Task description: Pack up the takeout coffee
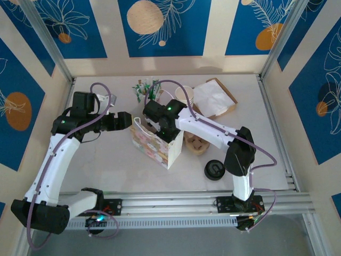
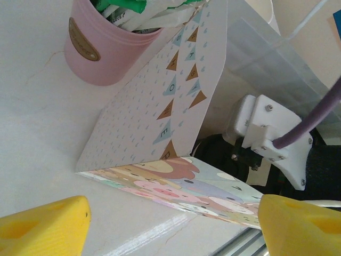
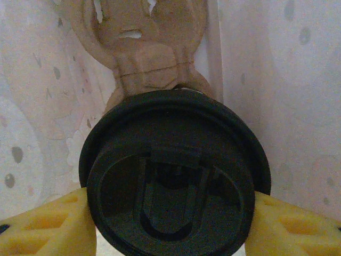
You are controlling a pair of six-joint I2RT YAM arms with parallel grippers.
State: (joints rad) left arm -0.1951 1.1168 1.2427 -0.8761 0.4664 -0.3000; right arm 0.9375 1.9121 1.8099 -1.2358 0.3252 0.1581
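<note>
Top view gives the layout: patterned paper bag (image 1: 154, 145) standing mid-table (image 1: 106, 170), right gripper (image 1: 161, 127) down at its open mouth, left gripper (image 1: 127, 120) just beside the bag's left side. Loose black lid (image 1: 214, 169) lies lower right of the bag, a stack of lidless cups (image 1: 185, 95) upper center, and a pink cup (image 1: 141, 90) of packets to their left.

Right wrist view looks inside the bag: the coffee (image 3: 173, 176) sits center frame between pale dotted bag walls, with a brown cardboard piece (image 3: 149, 58) above it at the top of the frame. Only the round black lid is readable, with a raised rim and a sip tab in the middle; the cup body is hidden under it.

Right gripper (image 3: 170, 216): yellow fingers (image 3: 48, 224) press in on both sides just under the lid rim, grasping the coffee.

Left wrist view: the bag (image 2: 160, 106) is seen from the side, with banner print and cartoon faces, and the pink cup (image 2: 101, 48) is upper left. Left gripper (image 2: 173, 226): yellow fingers (image 2: 45, 221) in the bottom corners, spread wide, released, nothing between them, not touching the bag.
</note>
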